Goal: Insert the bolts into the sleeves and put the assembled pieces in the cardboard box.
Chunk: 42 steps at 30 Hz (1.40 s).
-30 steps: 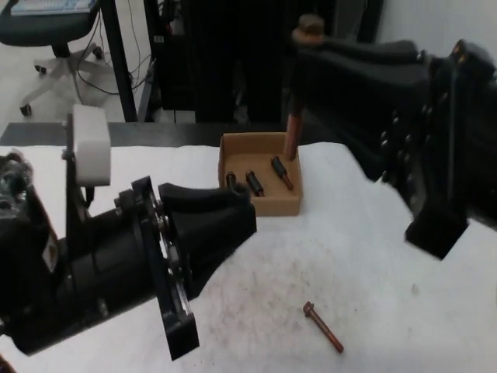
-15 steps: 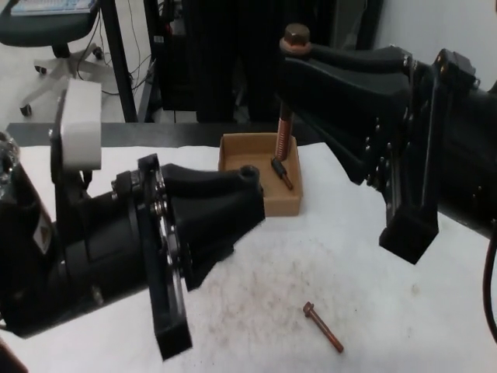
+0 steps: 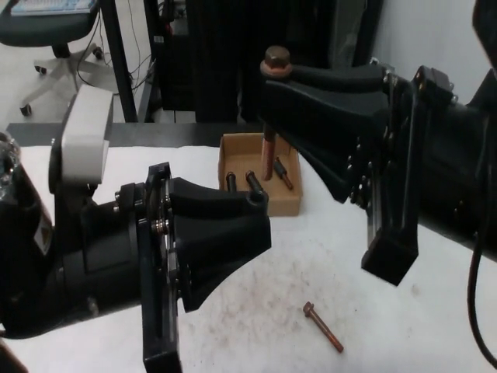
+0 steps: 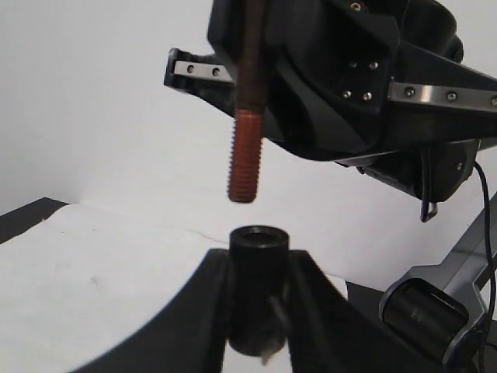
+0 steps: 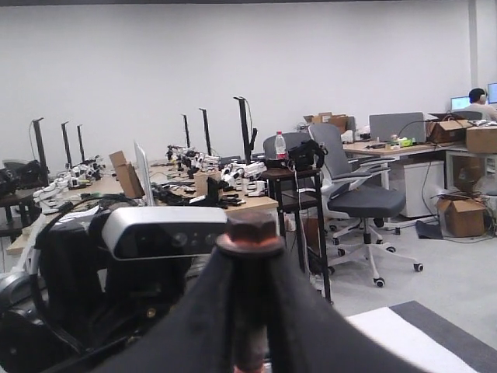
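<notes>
My right gripper (image 3: 272, 78) is shut on a copper bolt (image 3: 269, 155) just below its head and holds it upright, threads down, over the cardboard box (image 3: 286, 203). In the right wrist view the bolt head (image 5: 248, 233) sticks up between my fingers. My left gripper (image 3: 255, 200) is shut on a black sleeve (image 4: 258, 252), held upright with its open bore facing up. The bolt's threaded tip (image 4: 242, 167) hangs a short gap above the sleeve, slightly off to one side. A second copper bolt (image 3: 323, 327) lies loose on the white bench.
The cardboard box holds three dark assembled pieces (image 3: 254, 180) lying side by side. The left arm's white camera housing (image 3: 84, 140) rises at the left. Behind the bench are dark frame posts and an office chair (image 3: 54, 31).
The right arm has carried the bolt leftward and slightly lower. The left gripper has risen with the sleeve and come in under the bolt's tip.
</notes>
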Each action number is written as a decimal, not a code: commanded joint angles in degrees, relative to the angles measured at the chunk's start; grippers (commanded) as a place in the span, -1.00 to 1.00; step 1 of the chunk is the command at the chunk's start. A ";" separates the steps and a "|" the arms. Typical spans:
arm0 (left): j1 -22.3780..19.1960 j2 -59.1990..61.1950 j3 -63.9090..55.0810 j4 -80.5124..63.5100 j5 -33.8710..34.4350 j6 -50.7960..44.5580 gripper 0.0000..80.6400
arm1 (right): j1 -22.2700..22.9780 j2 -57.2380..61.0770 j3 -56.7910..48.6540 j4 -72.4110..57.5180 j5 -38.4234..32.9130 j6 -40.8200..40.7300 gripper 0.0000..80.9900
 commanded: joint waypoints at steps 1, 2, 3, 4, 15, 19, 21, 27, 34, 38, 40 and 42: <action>-0.13 -0.08 -0.70 -0.62 0.92 0.18 -0.99 | 0.54 1.10 -0.68 -0.75 0.33 -0.12 -0.98; -0.13 -0.08 -0.70 -0.62 0.92 0.18 -0.99 | 0.76 1.48 -0.68 -0.75 0.34 -0.12 -0.98; -0.13 -0.08 -0.70 -0.62 0.92 0.18 -0.99 | 0.90 1.78 -0.68 -0.75 0.34 -0.12 -0.98; -0.13 -0.08 -0.70 -0.62 0.92 0.18 -0.99 | 0.96 1.89 -0.68 -0.75 0.34 -0.12 -0.98; -0.13 -0.08 -0.70 -0.62 1.51 0.18 -0.99 | -0.74 1.92 -0.68 -0.75 -0.10 -1.41 -0.98; -0.13 -0.08 -0.70 -0.62 -0.72 0.18 -0.99 | -0.72 1.92 -0.68 -0.75 -1.42 -1.41 -0.98; -0.13 -0.08 -0.70 -0.62 -2.34 0.18 -0.99 | -0.72 1.92 -0.68 -0.75 -1.44 -1.41 -0.98; -0.13 0.64 -0.70 1.00 -3.11 0.18 -0.99 | -0.39 1.92 -0.68 -0.75 -1.42 -1.41 -0.98; -0.13 2.47 -0.70 3.22 -2.79 0.79 -0.99 | -0.41 1.92 -0.68 -0.75 -1.84 -1.41 -0.98; -0.13 2.47 -0.70 3.22 -2.79 1.73 -0.99 | -0.41 1.92 -0.68 -0.75 -1.84 -1.41 -0.98; -0.13 2.47 -0.70 3.22 -2.79 1.73 -0.99 | -0.41 1.92 -0.68 -0.75 -1.84 -1.41 -0.98; -0.13 2.47 -0.70 3.22 -2.79 1.73 -0.99 | -0.41 1.92 -0.68 -0.75 -1.84 -1.41 -0.98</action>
